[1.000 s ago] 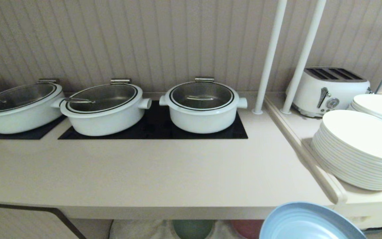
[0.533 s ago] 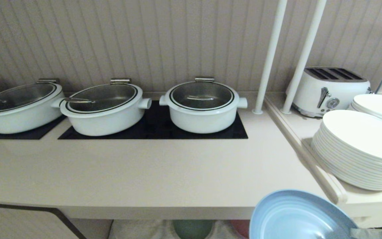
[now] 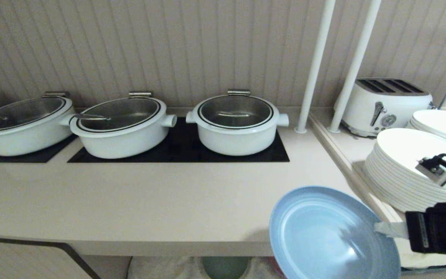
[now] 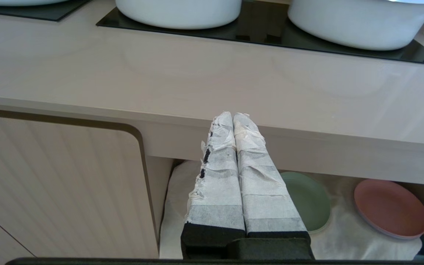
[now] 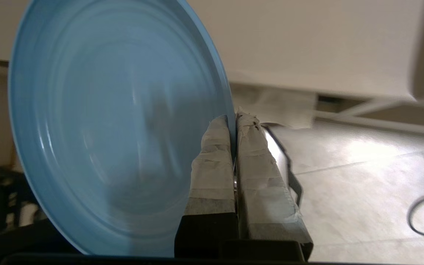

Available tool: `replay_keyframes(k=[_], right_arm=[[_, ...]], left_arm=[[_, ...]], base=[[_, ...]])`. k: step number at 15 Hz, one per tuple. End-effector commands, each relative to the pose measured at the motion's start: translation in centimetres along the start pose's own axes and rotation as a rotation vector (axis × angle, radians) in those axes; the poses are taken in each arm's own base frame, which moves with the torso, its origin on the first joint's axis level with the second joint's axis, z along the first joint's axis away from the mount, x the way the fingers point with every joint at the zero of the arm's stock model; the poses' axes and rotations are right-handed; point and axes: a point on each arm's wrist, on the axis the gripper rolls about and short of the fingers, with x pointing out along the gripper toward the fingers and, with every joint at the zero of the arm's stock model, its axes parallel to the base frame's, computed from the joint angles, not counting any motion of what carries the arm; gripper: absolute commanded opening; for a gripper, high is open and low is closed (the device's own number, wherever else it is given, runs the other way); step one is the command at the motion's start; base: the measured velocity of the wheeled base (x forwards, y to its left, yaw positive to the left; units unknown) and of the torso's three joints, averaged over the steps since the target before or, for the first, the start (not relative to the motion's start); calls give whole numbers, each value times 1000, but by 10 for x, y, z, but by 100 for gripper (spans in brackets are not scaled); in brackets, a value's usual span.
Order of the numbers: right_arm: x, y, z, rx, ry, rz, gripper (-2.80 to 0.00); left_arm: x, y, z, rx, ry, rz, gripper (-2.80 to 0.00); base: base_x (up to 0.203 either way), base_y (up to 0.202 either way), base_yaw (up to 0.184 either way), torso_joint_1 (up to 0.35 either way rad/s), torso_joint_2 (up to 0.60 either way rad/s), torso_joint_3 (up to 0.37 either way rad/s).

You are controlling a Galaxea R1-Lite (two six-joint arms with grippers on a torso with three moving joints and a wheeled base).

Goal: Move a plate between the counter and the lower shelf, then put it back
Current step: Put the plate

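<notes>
The right pincer (image 5: 234, 119) gripped the light-blue plate (image 3: 323, 236) by its rim, tilted, above the beige surface's (image 3: 161, 201) front edge; the lower shelf (image 4: 337, 235) held a green plate (image 4: 307, 202) and a pink plate (image 4: 390, 208) on white cloth; the left pincer (image 4: 233, 117) was closed, empty.

I can read no text, label, brand, number or sign on anything here; the dial markings on the white four-slot toaster (image 3: 381, 104) are too small to make out.

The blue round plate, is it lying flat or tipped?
Tipped: the light-blue round plate hangs slanted above the beige counter, pinched by the right gripper.
</notes>
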Motion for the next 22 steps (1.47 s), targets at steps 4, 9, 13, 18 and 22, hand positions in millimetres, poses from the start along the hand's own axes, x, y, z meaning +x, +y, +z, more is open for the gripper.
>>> replay_keyframes(k=[4, 9, 13, 18, 22], right_arm=[[51, 21, 41, -28, 83, 120, -280], [106, 60, 57, -21, 132, 192, -280], [155, 85, 58, 13, 149, 177, -280], [192, 95, 56, 27, 125, 93, -280], [206, 94, 58, 80, 91, 75, -280]], left_arm=[[0, 0, 0, -1, -1, 0, -280], [0, 0, 0, -1, 0, 1, -280], [0, 0, 0, -1, 0, 1, -280], [0, 0, 0, -1, -1, 0, -280], [0, 0, 0, -1, 0, 1, -280]], base=[[0, 0, 0, 0, 0, 0], [0, 0, 0, 0, 0, 0], [0, 0, 0, 0, 0, 0], [0, 0, 0, 0, 0, 0], [0, 0, 0, 0, 0, 0]])
